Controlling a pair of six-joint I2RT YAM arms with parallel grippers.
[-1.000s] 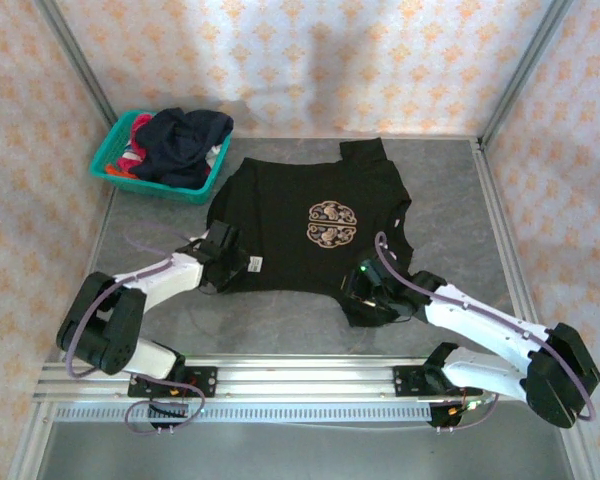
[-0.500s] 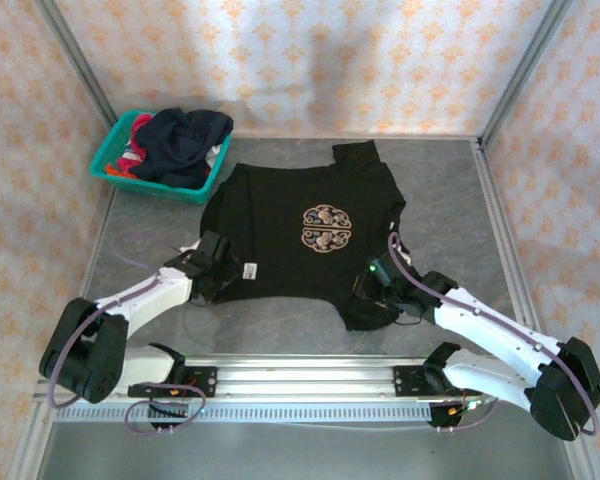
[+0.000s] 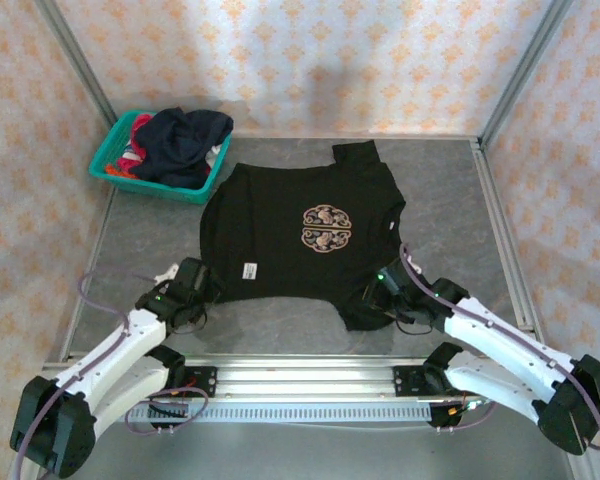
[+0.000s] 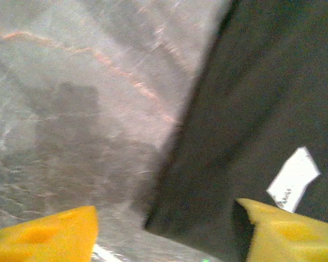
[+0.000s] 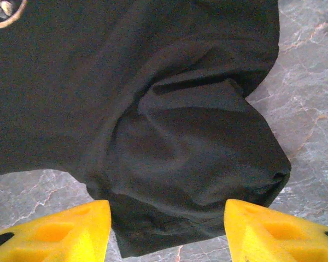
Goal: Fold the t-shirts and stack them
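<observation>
Grey marble worktop from above: black t-shirt spread flat at its middle, other t-shirts in the basket at the far-left corner. Left wrist: left gripper open at the shirt's edge, beside the white tag. Right wrist: right gripper open over a bunched corner.

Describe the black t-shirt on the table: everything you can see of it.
The black t-shirt lies spread, mostly flat, front up on the grey marbled table. It looks like soft matte cloth, with a tan ornamental emblem on the chest and a small white tag near its near-left edge. Its near-right corner is bunched into folds. The left gripper hangs open at the near-left corner, the right gripper open over the bunched part; contact cannot be told.
</observation>
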